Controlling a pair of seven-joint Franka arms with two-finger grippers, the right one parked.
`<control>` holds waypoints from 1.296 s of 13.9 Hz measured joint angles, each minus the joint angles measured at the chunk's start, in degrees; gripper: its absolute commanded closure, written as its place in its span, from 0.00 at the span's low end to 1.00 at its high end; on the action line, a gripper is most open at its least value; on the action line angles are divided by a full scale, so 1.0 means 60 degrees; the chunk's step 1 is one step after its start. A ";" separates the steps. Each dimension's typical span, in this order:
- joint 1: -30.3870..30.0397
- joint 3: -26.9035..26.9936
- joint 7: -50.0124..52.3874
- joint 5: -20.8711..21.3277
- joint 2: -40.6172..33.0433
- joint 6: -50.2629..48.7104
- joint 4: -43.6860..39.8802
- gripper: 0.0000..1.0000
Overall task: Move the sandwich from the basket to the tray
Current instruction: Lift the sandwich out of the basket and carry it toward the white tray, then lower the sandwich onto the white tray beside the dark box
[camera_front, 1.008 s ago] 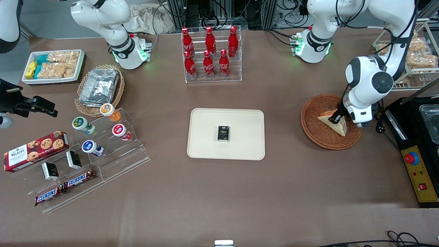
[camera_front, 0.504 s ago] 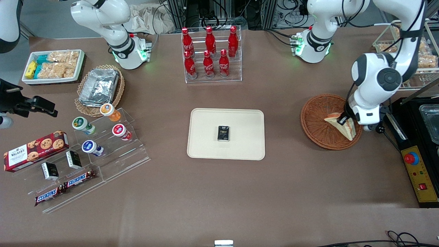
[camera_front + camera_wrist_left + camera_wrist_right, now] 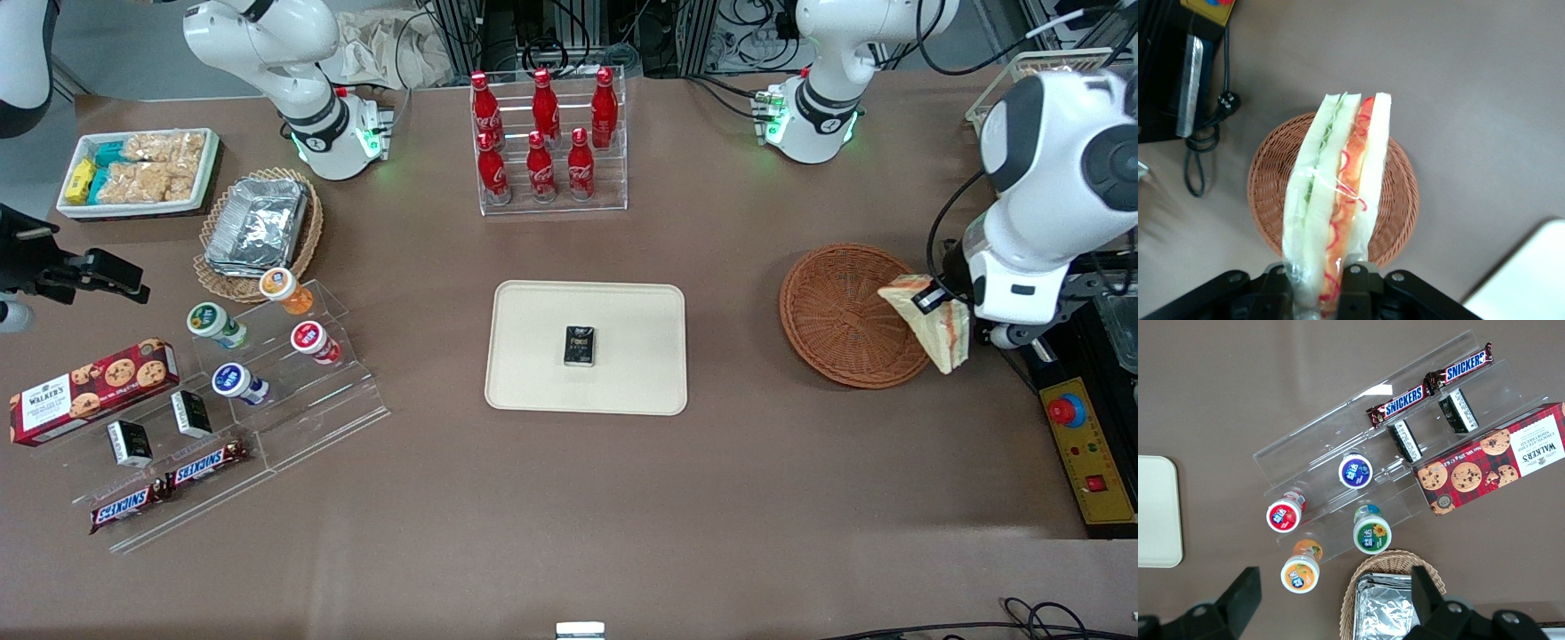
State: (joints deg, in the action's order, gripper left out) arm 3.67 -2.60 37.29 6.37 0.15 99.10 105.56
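My left gripper is shut on the sandwich, a wrapped wedge of white bread with orange-red and green filling. It hangs in the air above the rim of the reddish-brown wicker basket, on the side toward the working arm's end of the table. The basket holds nothing. The beige tray lies at the table's middle with a small black packet on it.
A black appliance with a yellow control panel stands at the working arm's end. A rack of red bottles stands farther from the front camera than the tray. Snack stands and a tan basket of foil containers lie toward the parked arm's end.
The gripper has lifted the sandwich out of the basket and carried it upward and toward the working arm's end; the basket is now bare.
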 measured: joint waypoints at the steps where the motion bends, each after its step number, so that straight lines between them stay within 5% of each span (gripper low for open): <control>1: 0.0129 -0.0051 -0.0280 -0.0061 0.0021 -0.0376 -0.0407 1.00; 8: 0.0648 -0.1497 -0.0595 -0.0568 0.0463 -0.0635 -0.1484 1.00; 14: 0.0818 -0.3073 -0.0721 -0.0638 0.2124 0.0492 -0.1402 1.00; 18: 0.1504 -0.3155 -0.0286 0.0161 0.3359 0.1979 -0.1010 1.00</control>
State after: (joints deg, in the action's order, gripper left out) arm 12.69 -21.53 35.57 7.34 20.31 110.97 99.50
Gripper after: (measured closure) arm 0.793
